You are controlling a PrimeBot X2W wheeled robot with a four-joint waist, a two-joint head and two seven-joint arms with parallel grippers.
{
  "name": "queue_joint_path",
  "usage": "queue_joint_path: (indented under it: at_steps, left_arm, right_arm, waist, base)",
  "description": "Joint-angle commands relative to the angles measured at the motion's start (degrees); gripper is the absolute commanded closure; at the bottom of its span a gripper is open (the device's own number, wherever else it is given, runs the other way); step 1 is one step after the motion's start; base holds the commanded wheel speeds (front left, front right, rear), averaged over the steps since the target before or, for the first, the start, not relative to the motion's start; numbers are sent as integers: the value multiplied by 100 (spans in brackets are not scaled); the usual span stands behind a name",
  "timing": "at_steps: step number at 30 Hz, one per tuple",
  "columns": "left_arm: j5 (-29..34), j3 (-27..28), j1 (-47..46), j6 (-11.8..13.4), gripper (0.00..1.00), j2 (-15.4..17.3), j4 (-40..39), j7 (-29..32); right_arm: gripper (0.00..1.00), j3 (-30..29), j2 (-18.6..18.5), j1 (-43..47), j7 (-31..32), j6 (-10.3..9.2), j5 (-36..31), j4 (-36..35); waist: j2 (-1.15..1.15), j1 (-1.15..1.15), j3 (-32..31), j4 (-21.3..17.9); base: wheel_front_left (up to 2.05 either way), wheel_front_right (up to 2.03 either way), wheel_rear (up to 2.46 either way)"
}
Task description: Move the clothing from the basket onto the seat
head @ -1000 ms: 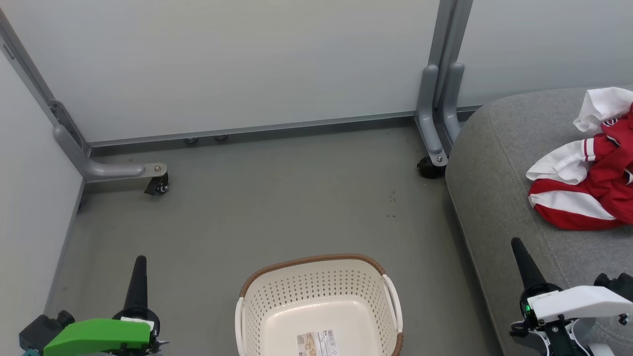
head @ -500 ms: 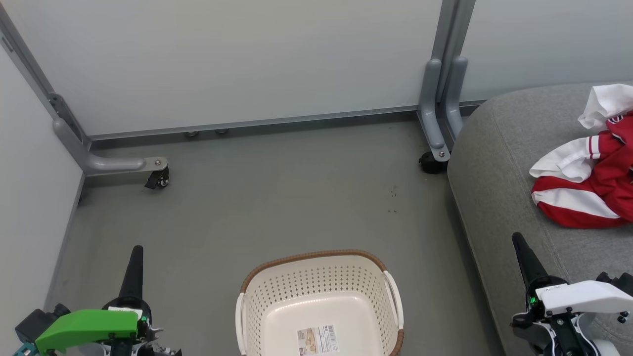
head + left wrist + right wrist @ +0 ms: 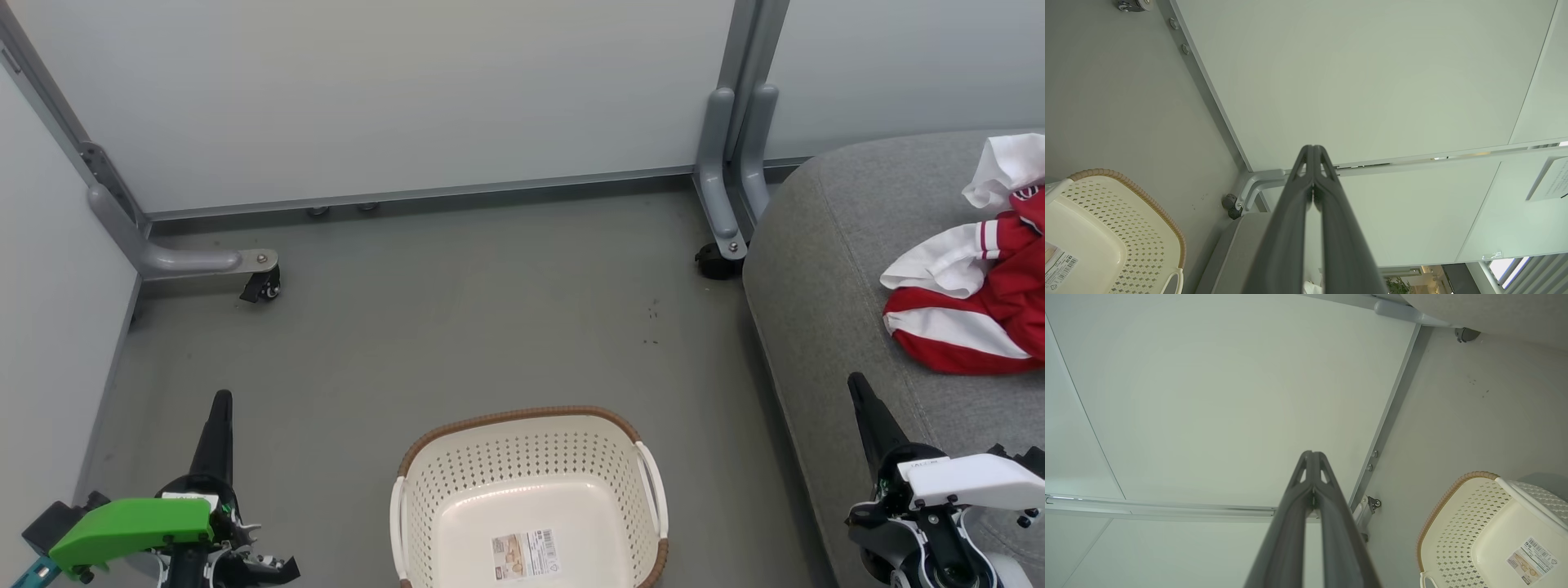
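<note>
The cream perforated basket (image 3: 531, 482) stands on the floor at the bottom centre, with nothing in it but the sticker (image 3: 526, 555) on its bottom. The red and white clothing (image 3: 976, 302) lies crumpled on the grey seat (image 3: 824, 269) at the right edge. My left gripper (image 3: 221, 400) is shut at the lower left, left of the basket, holding nothing. My right gripper (image 3: 856, 381) is shut at the lower right, over the seat's front edge, below the clothing. Both wrist views show the fingers pressed together (image 3: 1313, 148) (image 3: 1312, 453) and the basket (image 3: 1106, 228) (image 3: 1490, 531).
Pale partition panels (image 3: 408, 98) close off the back and left. Their grey feet with castors (image 3: 263, 287) (image 3: 717, 263) stand on the grey floor (image 3: 457, 327). Open floor lies between the basket and the panels.
The head camera has shifted slightly, so the scene sits a little differently. Both grippers have moved a little and sit slightly higher in the head view. Basket and clothing lie as before.
</note>
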Motion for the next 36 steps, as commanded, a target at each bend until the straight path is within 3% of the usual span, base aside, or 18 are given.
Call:
queue_joint_path:
  at_steps: [1, 15, 36]
  left_arm:
    - [-140, 37, -137, -26, 100, 12, 6, 29]
    - [-689, 111, -285, -31, 100, -6, 83, 188]
    - [-623, 147, -273, -28, 100, -37, 83, 217]
  right_arm:
    - [100, -33, 4, -95, 44, -5, 117, 11]
    - [100, -134, 48, -190, 188, -6, 641, 74]
    - [100, -163, 67, -189, 220, -6, 594, 76]
  waist:
    - [0, 0, 9, 3]
    - [0, 0, 91, 29]
    - [0, 0, 94, 30]
  base:
    - [0, 0, 0]
    - [0, 0, 0]
    - [0, 0, 0]
